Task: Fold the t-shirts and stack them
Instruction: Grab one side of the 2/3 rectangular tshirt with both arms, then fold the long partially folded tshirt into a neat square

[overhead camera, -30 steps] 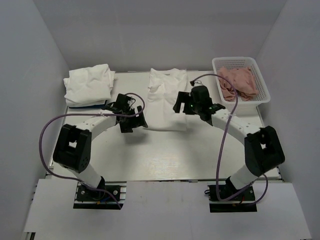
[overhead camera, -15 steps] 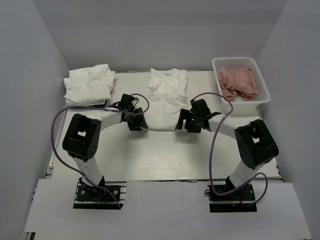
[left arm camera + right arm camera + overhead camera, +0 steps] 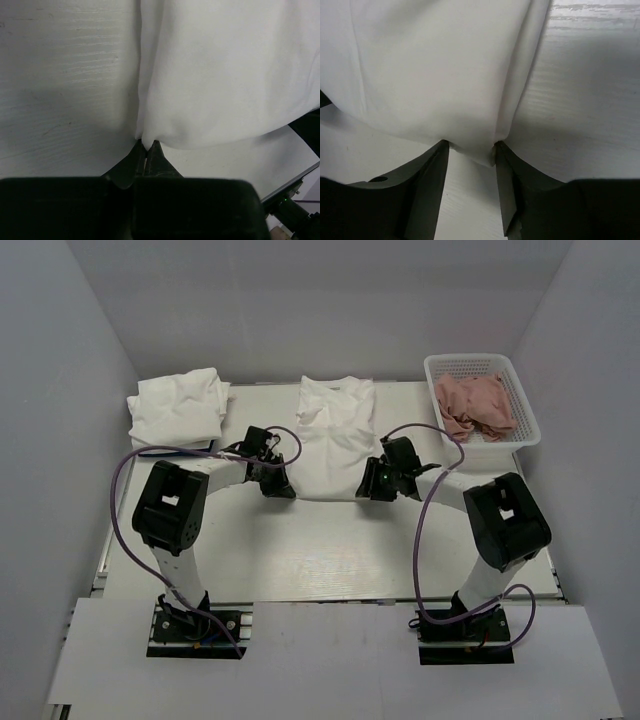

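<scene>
the white cotton t-shirt [image 3: 335,435] lies mid-desk [image 3: 300,550], long axis 12 to 6 o'clock, its 6 o'clock hem at both arms: the left fingers [image 3: 160,161] are pinched closed on the 7 o'clock corner, while the right fingers [image 3: 432,175] stand apart astride the 5 o'clock corner.

White t-shirt [image 3: 335,435] folded into long strip, flat, centre; folded white stack [image 3: 178,408] far left
</scene>
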You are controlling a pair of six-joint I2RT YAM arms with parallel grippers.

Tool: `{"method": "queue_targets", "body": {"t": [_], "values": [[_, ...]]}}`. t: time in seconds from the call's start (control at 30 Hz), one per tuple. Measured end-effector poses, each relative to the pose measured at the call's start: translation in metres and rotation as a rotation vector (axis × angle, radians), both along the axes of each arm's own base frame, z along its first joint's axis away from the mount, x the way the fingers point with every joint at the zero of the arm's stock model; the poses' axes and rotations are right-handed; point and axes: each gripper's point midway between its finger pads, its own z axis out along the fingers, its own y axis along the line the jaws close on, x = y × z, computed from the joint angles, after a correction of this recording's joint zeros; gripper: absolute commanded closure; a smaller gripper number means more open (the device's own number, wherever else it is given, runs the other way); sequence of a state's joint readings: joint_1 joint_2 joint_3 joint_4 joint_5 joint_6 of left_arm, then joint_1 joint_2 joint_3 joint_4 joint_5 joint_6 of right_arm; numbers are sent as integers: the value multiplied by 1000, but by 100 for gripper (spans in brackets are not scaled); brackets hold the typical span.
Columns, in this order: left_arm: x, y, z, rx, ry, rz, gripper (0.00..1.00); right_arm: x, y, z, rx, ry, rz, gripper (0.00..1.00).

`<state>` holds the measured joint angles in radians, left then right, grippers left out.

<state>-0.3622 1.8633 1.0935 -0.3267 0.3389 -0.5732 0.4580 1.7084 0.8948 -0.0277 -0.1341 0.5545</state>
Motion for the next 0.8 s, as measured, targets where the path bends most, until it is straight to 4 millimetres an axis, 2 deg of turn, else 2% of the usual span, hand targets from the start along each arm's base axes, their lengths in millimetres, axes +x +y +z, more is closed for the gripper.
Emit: {"method": "queue_targets", "body": {"t": [0.03, 0.1, 0.13, 0.17, 0.33, 0.47, 0.57, 0.7, 0.8], "values": [[0, 0, 0, -1, -1, 0, 100, 3, 0, -1, -5, -7, 7, 68], [1, -1, 0, -4, -5, -1, 100, 5, 0, -4, -19, -16, 22, 85], [2, -1, 0, -5, -7, -1, 100, 5, 0, -6, -25, -13, 26, 97], [2, -1, 0, -5, -8, -1, 100, 5, 0, -7, -26, -16, 34, 100], [-3, 1, 5, -8, -19, -2, 100, -1, -4, -4, -53, -24, 86, 100], [-24, 5, 30, -23, -51, -22, 100, -29, -7, 26, -33, -30, 172, 100], [-52, 11, 63, -51, -93, -38, 100, -59, -6, 59, 6, -40, 250, 100], [-83, 19, 122, -100, -175, -48, 100, -104, -10, 99, 46, -7, 349, 100], [-102, 21, 163, -143, -229, -50, 100, -122, -12, 125, 69, 25, 383, 100]]}}
